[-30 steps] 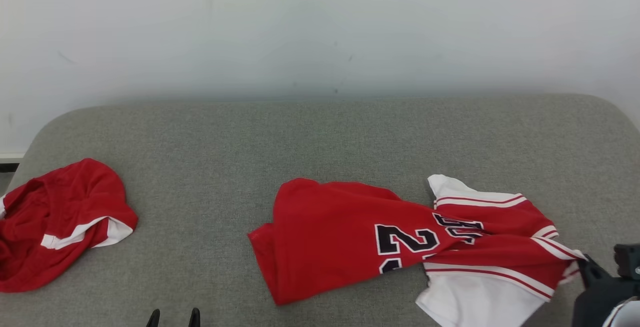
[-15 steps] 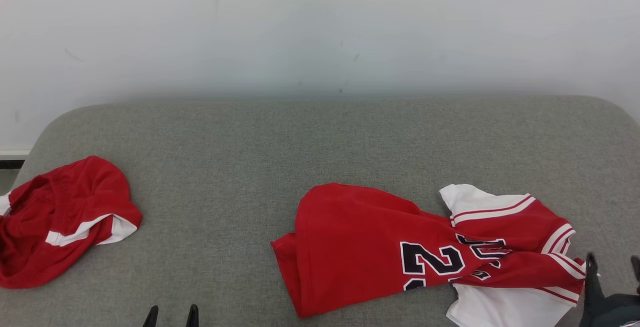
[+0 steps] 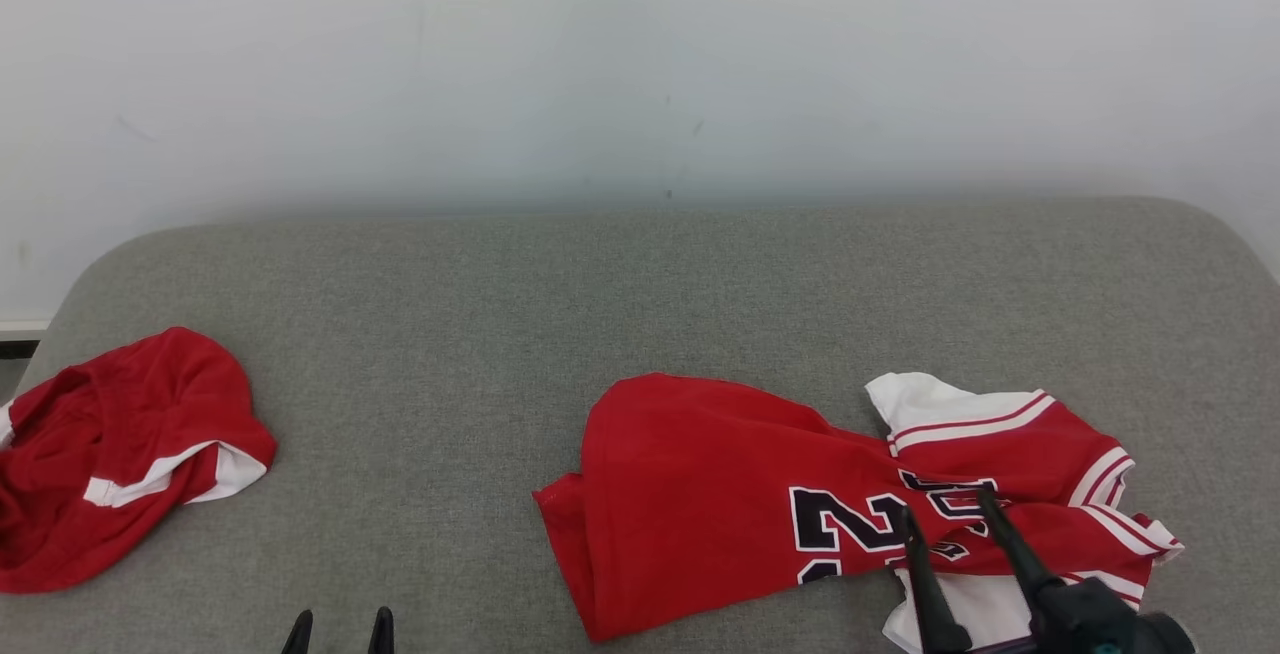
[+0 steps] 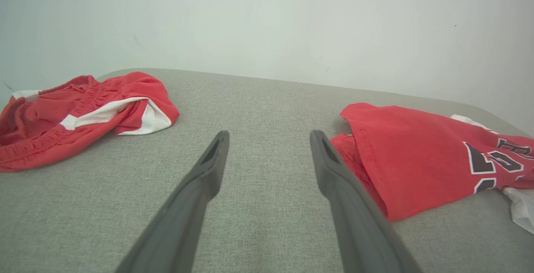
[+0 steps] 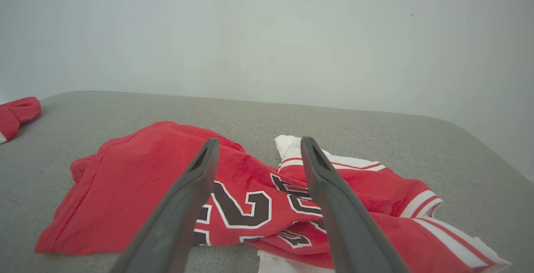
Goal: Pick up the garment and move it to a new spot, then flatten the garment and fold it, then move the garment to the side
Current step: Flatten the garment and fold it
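Observation:
The garment (image 3: 720, 494) is a red jersey with white trim and dark numbers, lying crumpled on the right half of the grey cushion (image 3: 640, 284). It also lies in the right wrist view (image 5: 125, 189) and at the right of the left wrist view (image 4: 417, 156). My right gripper (image 3: 945, 509) hovers over the jersey's near right part, open, with nothing between its fingers (image 5: 196, 177). My left gripper (image 3: 340, 621) is open at the bottom edge, over bare cushion left of the jersey, its fingers (image 4: 212, 160) spread wide.
A second red garment with white trim (image 3: 110, 454) lies bunched at the cushion's left edge, also in the left wrist view (image 4: 75, 114). A pale wall (image 3: 640, 64) rises right behind the cushion. Bare cushion stretches between the two garments.
My right gripper has opened, let go of the jersey's right edge, and moved left over the jersey. The head camera shifted slightly. The left gripper has stayed put.

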Tool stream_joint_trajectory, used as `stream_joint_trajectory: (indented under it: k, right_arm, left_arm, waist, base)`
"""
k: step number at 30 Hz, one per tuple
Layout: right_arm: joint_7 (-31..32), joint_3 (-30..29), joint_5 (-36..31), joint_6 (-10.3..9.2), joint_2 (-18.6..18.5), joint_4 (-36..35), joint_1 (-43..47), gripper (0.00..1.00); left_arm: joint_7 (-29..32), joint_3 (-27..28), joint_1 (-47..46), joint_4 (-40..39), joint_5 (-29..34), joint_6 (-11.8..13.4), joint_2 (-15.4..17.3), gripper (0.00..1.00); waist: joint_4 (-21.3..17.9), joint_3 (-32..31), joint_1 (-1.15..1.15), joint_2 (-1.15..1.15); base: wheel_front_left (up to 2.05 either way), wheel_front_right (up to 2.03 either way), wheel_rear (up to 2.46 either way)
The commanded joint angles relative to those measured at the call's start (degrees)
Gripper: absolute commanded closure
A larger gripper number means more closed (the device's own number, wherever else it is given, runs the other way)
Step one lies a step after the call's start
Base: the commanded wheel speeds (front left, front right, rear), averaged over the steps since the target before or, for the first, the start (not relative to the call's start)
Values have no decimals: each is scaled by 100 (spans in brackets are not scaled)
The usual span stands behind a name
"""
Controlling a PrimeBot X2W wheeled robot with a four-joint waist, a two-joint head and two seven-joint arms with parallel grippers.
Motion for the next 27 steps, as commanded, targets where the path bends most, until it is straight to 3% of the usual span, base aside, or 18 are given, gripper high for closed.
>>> stream_joint_trajectory:
  k: [1, 6, 18, 23, 27]
  right_arm:
    - [-110, 153, 52, -15, 0, 104, 105, 0]
    - [-295, 466, 126, -15, 4, 432, 209, 0]
    - [-454, 517, 149, -15, 10, 707, 30, 0]
    - [-485, 541, 181, -15, 11, 766, -4, 0]
    - [-487, 591, 214, -15, 11, 819, -34, 0]
  left_arm:
    - [-19, 2, 45, -10, -19, 4, -6, 0]
    - [-19, 2, 61, -6, -16, 4, -7, 0]
    - [-19, -105, 2, 123, 16, 4, 12, 0]
    - [-19, -545, -306, 510, -183, 4, 182, 0]
    - [14, -1231, -825, 1078, -595, 4, 405, 0]
  waist:
    - [-3, -19, 0, 0]
    - [-18, -54, 0, 0]
    - [-135, -55, 0, 0]
    - [-263, -1, 0, 0]
    - [-456, 73, 0, 0]
  base:
    - [0, 0, 0]
    - [0, 0, 0]
    - [0, 0, 0]
    - [0, 0, 0]
    - [0, 0, 0]
